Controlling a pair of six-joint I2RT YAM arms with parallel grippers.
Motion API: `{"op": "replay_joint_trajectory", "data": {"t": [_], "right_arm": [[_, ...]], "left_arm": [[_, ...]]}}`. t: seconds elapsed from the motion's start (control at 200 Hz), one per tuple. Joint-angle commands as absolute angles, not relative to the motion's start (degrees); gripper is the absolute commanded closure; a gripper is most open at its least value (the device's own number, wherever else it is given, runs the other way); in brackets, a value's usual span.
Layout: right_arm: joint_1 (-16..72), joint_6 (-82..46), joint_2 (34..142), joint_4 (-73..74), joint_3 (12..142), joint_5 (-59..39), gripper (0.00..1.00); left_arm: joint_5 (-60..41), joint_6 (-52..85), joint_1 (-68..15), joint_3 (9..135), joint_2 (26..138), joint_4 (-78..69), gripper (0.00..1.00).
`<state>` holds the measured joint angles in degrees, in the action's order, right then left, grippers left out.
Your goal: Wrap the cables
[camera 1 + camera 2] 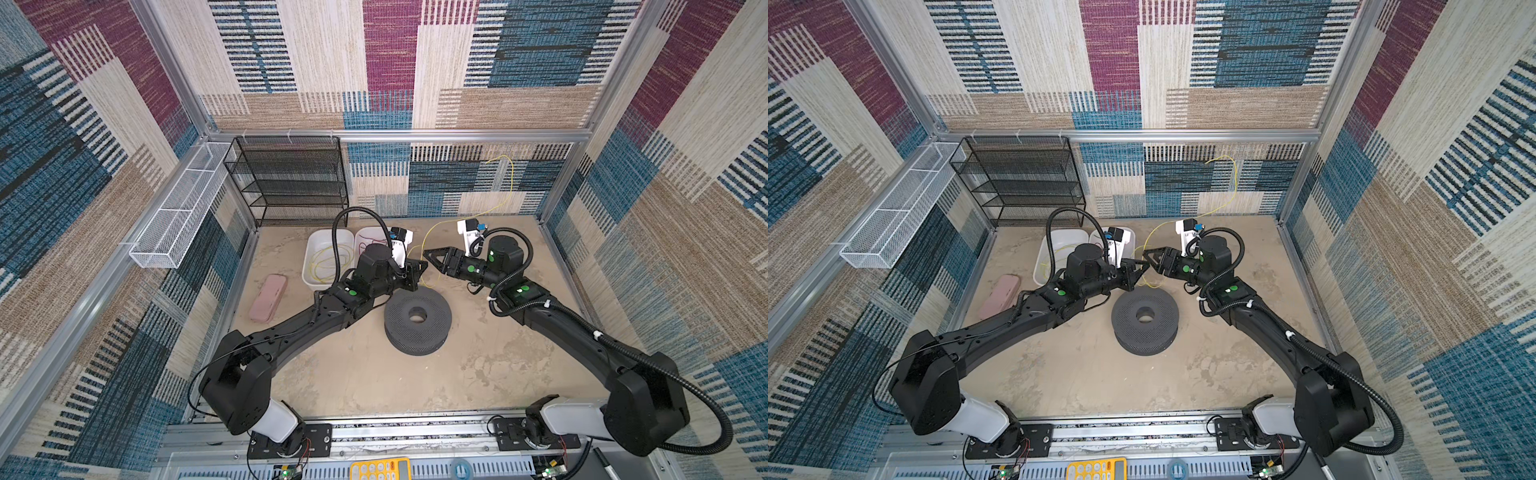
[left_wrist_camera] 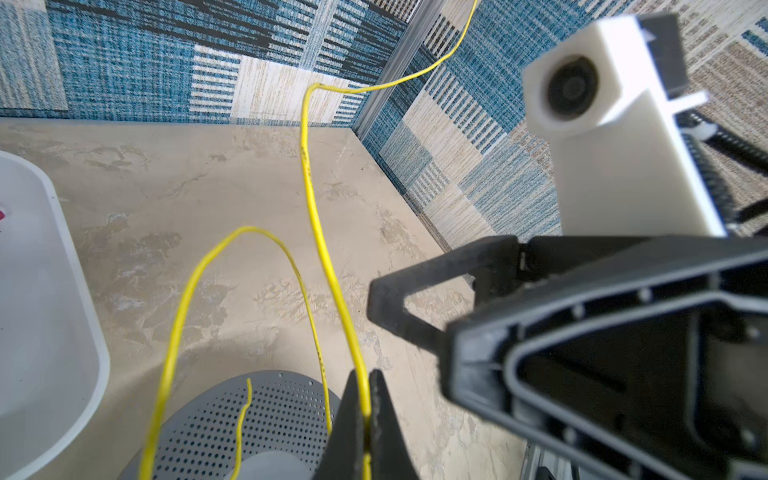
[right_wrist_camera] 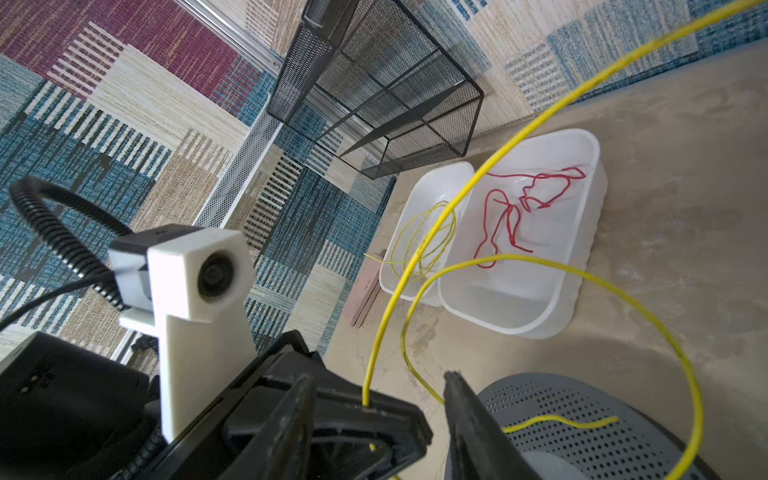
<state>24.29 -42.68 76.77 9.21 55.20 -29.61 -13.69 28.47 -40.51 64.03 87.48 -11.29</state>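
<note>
Left jaws pinched, right jaws parted

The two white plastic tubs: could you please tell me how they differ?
One white plastic tub holds loose loops of thin yellow wire; the other white plastic tub holds a tangled thin red cord. In both top views the black left arm hides most of the red-cord tub, while the yellow-wire tub is largely in view. Both are open-topped and stand side by side.

Patchwork carpet walls (image 1: 390,62), blue, maroon, beige; aluminium frame rails (image 1: 415,135); mottled tan worktop (image 1: 353,374); black mesh shelf (image 1: 291,178); white mesh basket (image 1: 178,216).
</note>
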Motion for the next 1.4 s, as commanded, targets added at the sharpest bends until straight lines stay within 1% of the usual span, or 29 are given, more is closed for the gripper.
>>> {"op": "replay_joint_trajectory", "data": {"t": [0.0, 0.401, 0.481, 0.561, 0.696, 0.826, 1.042, 1.062, 1.162, 1.192, 1.242, 1.397], "right_arm": [[24.5, -44.2, 78.1, 13.1, 56.1, -30.7, 0.51], [24.5, -45.0, 80.1, 14.0, 56.3, -31.2, 0.78], [24.5, -45.2, 80.1, 14.2, 56.3, -31.2, 0.83], [24.5, -45.4, 79.9, 14.4, 56.1, -31.4, 0.85], [24.5, -45.7, 79.5, 14.9, 55.6, -31.4, 0.93], [24.5, -45.7, 79.3, 15.0, 55.5, -31.4, 0.97], [24.5, -45.6, 79.1, 15.0, 55.3, -31.6, 0.99], [24.5, -45.6, 79.0, 15.0, 55.2, -31.5, 0.99], [24.5, -45.1, 78.3, 14.2, 55.3, -30.8, 1.0], [24.5, -44.7, 77.9, 13.9, 55.4, -30.4, 1.0], [24.5, -44.1, 77.3, 12.7, 55.8, -29.7, 1.0], [24.4, -44.0, 74.3, 12.0, 54.3, -29.3, 1.0]], "left_arm": [[-15.5, 28.2, -40.4, 64.6, 87.7, -11.3, 1.0], [-18.1, 27.5, -40.4, 63.6, 87.9, -12.3, 1.0], [-18.4, 27.4, -40.4, 63.7, 88.0, -12.2, 1.0], [-18.4, 27.2, -40.4, 63.6, 88.0, -12.3, 1.0], [-18.3, 26.9, -40.4, 63.1, 87.8, -12.3, 1.0], [-18.2, 26.9, -40.4, 63.1, 87.9, -12.2, 1.0], [-18.3, 26.8, -40.4, 63.5, 88.2, -12.3, 1.0], [-18.4, 26.9, -40.4, 63.5, 88.2, -12.3, 0.96], [-18.2, 26.3, -40.4, 63.3, 87.5, -11.6, 0.64], [-18.2, 25.7, -40.4, 63.1, 86.8, -11.1, 0.58], [-18.0, 25.1, -40.2, 62.7, 85.2, -10.1, 0.53], [-15.7, 25.3, -38.8, 59.2, 76.2, -8.3, 0.48]]}}
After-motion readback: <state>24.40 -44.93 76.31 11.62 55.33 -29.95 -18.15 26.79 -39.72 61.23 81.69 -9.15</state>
